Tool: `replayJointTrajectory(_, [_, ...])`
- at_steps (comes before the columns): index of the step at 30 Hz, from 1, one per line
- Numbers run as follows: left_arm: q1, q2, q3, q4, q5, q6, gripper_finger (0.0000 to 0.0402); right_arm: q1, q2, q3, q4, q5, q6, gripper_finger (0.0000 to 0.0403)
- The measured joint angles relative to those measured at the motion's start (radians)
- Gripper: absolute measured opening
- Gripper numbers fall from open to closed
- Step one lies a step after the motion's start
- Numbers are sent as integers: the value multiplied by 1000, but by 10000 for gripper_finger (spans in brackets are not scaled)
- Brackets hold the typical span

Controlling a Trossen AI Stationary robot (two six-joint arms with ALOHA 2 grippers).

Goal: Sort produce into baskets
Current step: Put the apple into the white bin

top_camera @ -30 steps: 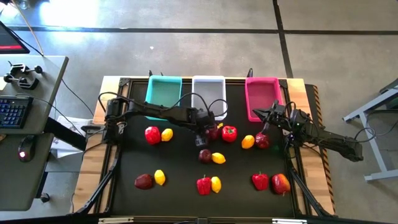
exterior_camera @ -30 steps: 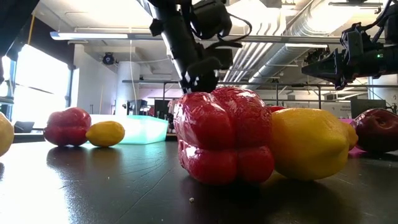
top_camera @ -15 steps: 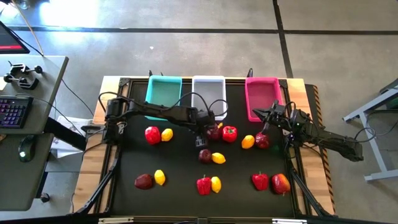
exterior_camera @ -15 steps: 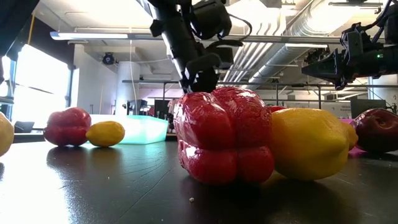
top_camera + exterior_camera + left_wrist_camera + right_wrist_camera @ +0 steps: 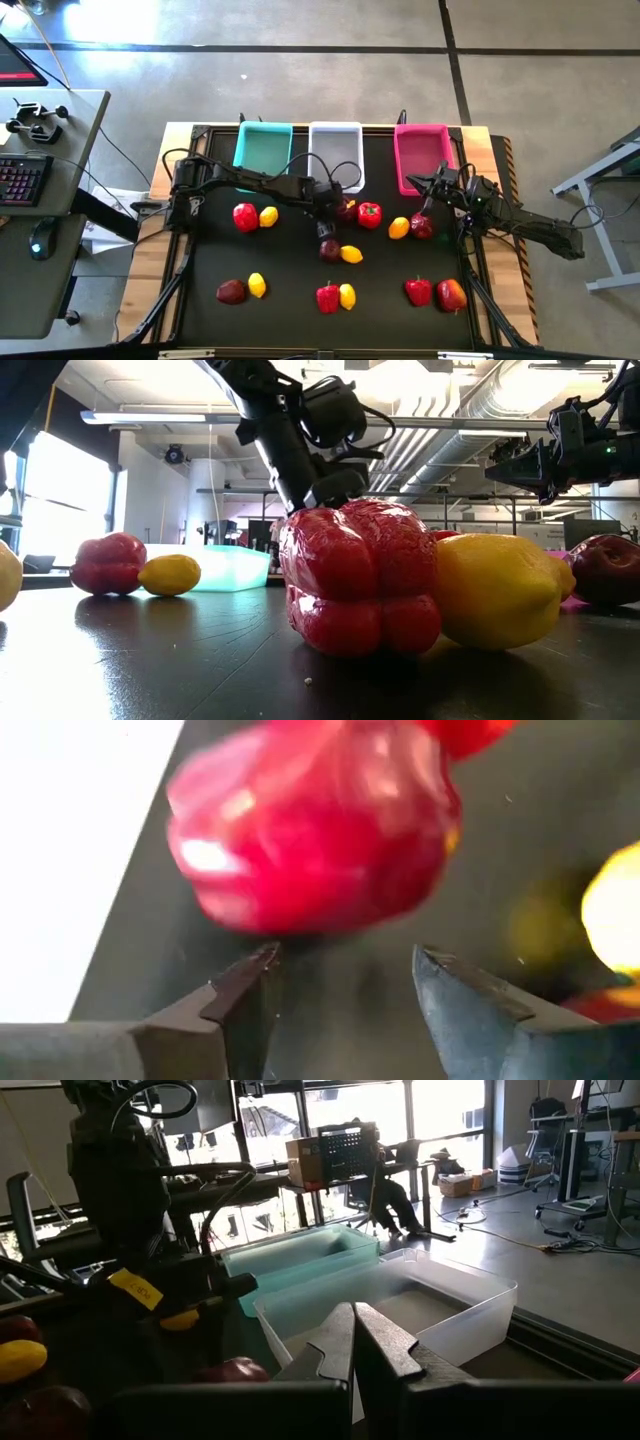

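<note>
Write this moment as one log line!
left gripper: open, at dark maroon round fruit | right gripper: shut, waiting by pink plastic basket

Red peppers (image 5: 369,212), dark maroon fruits (image 5: 231,291) and yellow lemons (image 5: 351,254) lie scattered across the black tabletop, while teal (image 5: 263,146), white (image 5: 335,147) and pink (image 5: 420,150) baskets, seemingly empty, line the far edge.

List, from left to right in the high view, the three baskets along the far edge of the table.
teal basket → white basket → pink basket
</note>
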Motion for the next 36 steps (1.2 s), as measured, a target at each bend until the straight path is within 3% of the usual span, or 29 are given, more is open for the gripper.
replayJointTrajectory(5, [0,-19,0,-57,-31,80,195,0,0,0,0,0,0,0])
replayJointTrajectory(11, [-8,-85,0,-133,-33,337,166,0,0,0,0,0,0,0])
replayJointTrajectory(15, [17,-132,6,-92,-95,508,122,0,0,0,0,0,0,0])
replayJointTrajectory(19, [73,-137,65,-109,49,563,34,0,0,0,0,0,0,0])
replayJointTrajectory(21, [103,-132,89,-116,147,561,10,0,0,0,0,0,0,0])
replayJointTrajectory(24, [139,-129,119,-134,222,547,18,0,0,0,0,0,0,0])
replayJointTrajectory(29, [152,-129,173,-165,215,548,51,0,0,0,0,0,0,0])
replayJointTrajectory(36, [133,-113,176,-168,214,496,184,0,0,0,0,3,0,0])
